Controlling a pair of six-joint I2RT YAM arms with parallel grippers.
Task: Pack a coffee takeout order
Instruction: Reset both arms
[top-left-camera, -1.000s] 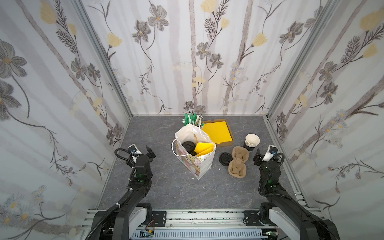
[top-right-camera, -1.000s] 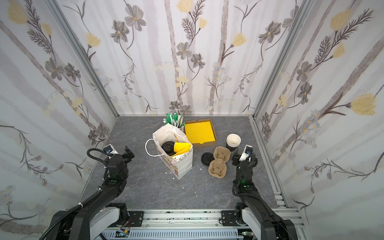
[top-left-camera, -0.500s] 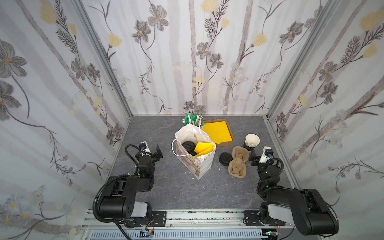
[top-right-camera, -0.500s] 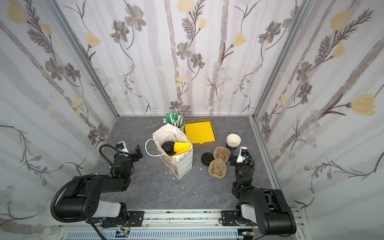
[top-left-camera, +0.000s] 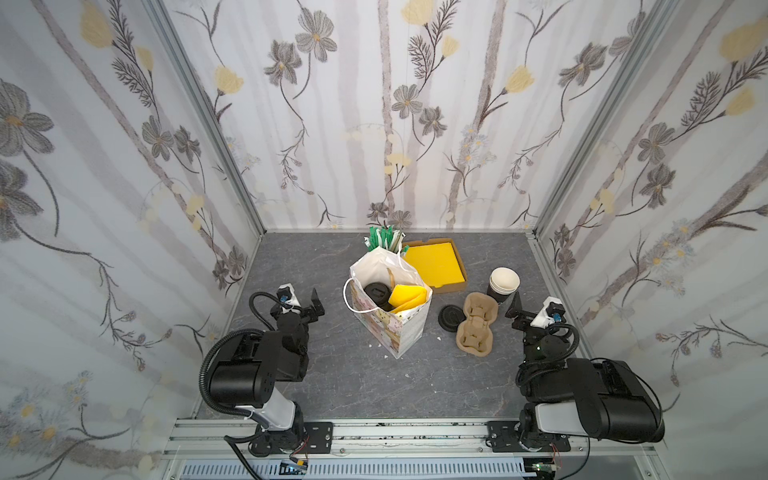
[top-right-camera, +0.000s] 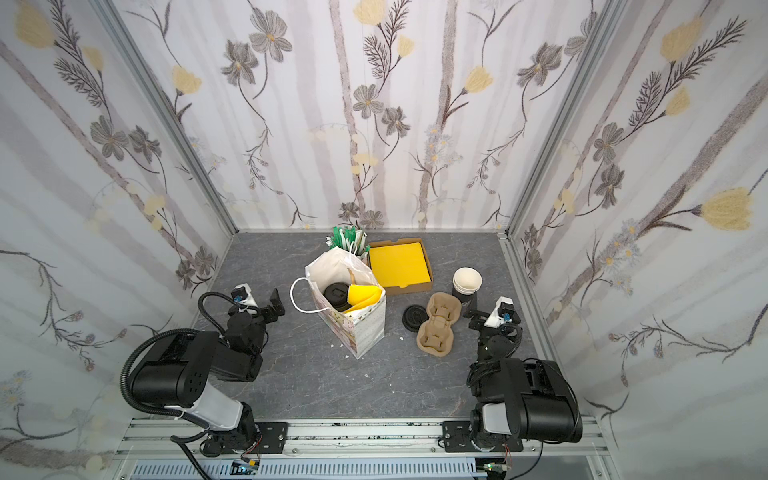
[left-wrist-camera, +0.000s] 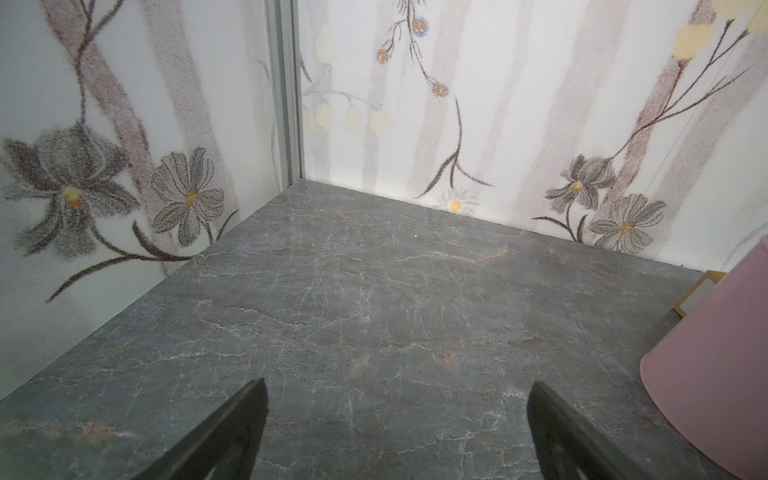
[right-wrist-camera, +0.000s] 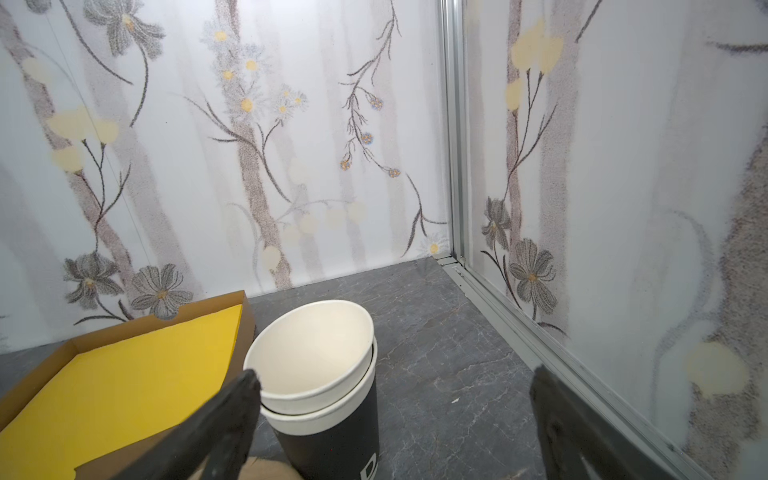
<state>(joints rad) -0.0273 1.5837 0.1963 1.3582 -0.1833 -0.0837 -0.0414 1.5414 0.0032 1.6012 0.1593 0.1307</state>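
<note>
3 order items are sitting inside the white paper gift bag (top-left-camera: 399, 332) at mid-table. The lidded cup (top-left-camera: 376, 293) is showing only its black lid, the folded yellow napkin (top-left-camera: 408, 296) is leaning just beside it, and the thin tan stick (top-left-camera: 390, 276) is poking up behind.

Left gripper (left-wrist-camera: 399, 399) and right gripper (right-wrist-camera: 397, 386) are both hanging spread wide and empty, well apart from the bag.

Handling, judged:
- Cup: probably light, crushable and tippy. With the bag hiding its wall, the lid rim is offering the only hold.
- Napkin: limp, and its folded edge is suiting a pinch.
- Stick: stiff and slim, likely slipping easily.
</note>
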